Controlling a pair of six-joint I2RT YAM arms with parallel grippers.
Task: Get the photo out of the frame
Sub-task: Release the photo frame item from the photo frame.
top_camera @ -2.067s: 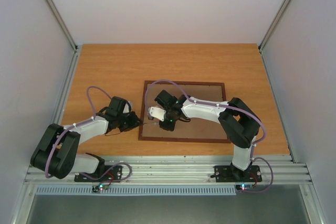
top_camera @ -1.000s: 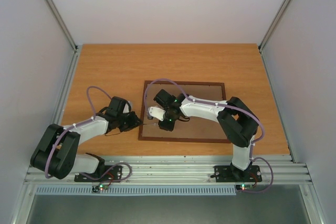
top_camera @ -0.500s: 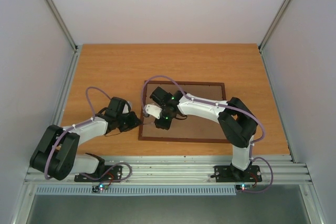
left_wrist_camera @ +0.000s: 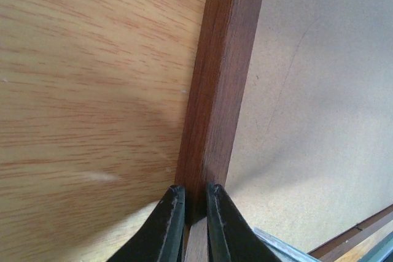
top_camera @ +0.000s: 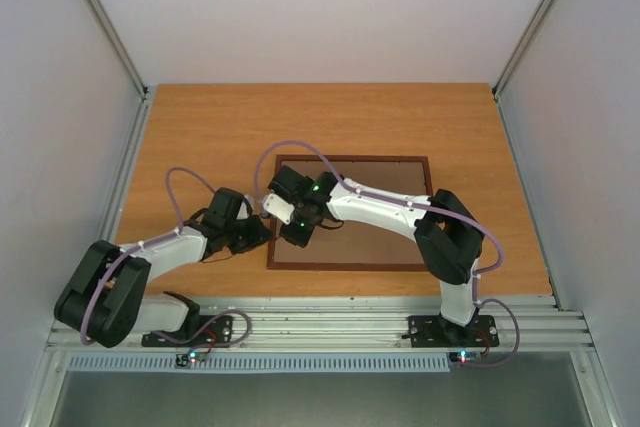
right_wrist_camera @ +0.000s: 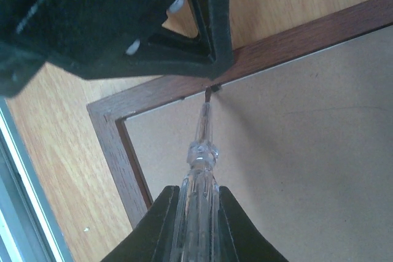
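**Levering a retaining tab on the face-down frame**

Item: the frame (top_camera: 350, 266), dark reddish wood, lying on the bench (top_camera: 220, 127) with its hardboard back (top_camera: 385, 237) upward. The photo is not visible; we judge that it sits beneath that back, inside the frame.

Left fingers (left_wrist_camera: 169, 222): clenched on the frame's left rail, one on either side of the wood.

Right fingers (right_wrist_camera: 164, 216): grasping a clear-shafted tool (right_wrist_camera: 200, 145). Its tip meets a small dark tab (right_wrist_camera: 209, 94) at a rail's inner edge, near a corner.

Step in hand, as we read it: shifting that tab so the back can come free.

Handling notes: we set the tip low and push along the tab rather than down into the hardboard. We make the left pinch firm so the frame cannot skate. The left wrist sits close over the tab, so we allow the tool little sideways swing.
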